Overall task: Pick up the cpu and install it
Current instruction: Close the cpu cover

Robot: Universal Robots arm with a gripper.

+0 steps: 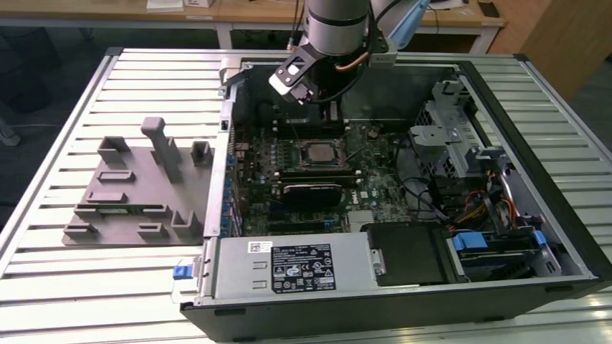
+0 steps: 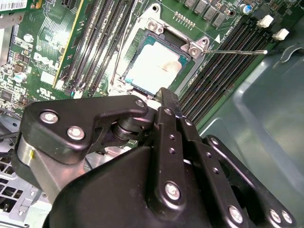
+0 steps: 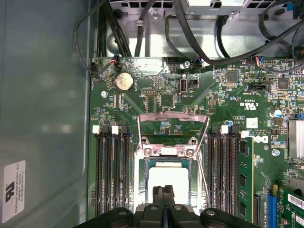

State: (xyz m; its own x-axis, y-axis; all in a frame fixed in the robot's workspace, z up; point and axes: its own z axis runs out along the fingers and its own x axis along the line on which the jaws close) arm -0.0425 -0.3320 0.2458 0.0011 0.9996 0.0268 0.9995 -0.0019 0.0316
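Observation:
The cpu (image 3: 167, 176) lies flat in the motherboard socket (image 1: 319, 152), its shiny silver top (image 2: 153, 71) facing up. The socket's metal load frame (image 3: 173, 128) stands swung open, and its thin lever (image 2: 237, 52) sticks out to one side. My gripper (image 3: 164, 194) hovers just above the near edge of the cpu, its two black fingers pressed together with nothing between them. In the second wrist view the shut fingertips (image 2: 165, 95) sit right at the chip's rim. In the exterior view the arm's wrist (image 1: 316, 79) hangs over the far side of the socket.
The open computer case (image 1: 564, 236) surrounds the board. Memory slots (image 3: 110, 171) flank the socket, with a fitted module (image 3: 244, 175) on one side. Cables (image 3: 199, 42) hang beyond it. The power supply (image 1: 287, 266) is at the front. A grey fixture block (image 1: 134, 190) is on the exterior view's left.

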